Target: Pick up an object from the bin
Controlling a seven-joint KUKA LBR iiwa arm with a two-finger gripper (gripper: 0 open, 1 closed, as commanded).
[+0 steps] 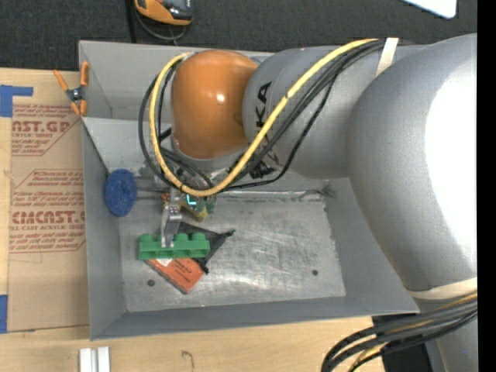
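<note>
My gripper (170,227) hangs below the orange wrist cover, over the left part of the bin floor. One metal finger reaches down to the top edge of a green toothed plastic block (174,246). An orange flat packet (179,271) lies just under the green block, with a black flat piece (214,241) at the block's right end. A blue round ball-like thing (120,191) rests against the left wall, up and left of the gripper.
The arm covers the bin's back and right side. Bare grey floor stretches right of the green block toward the front right corner. The sloping left wall stands close to the blue thing.
</note>
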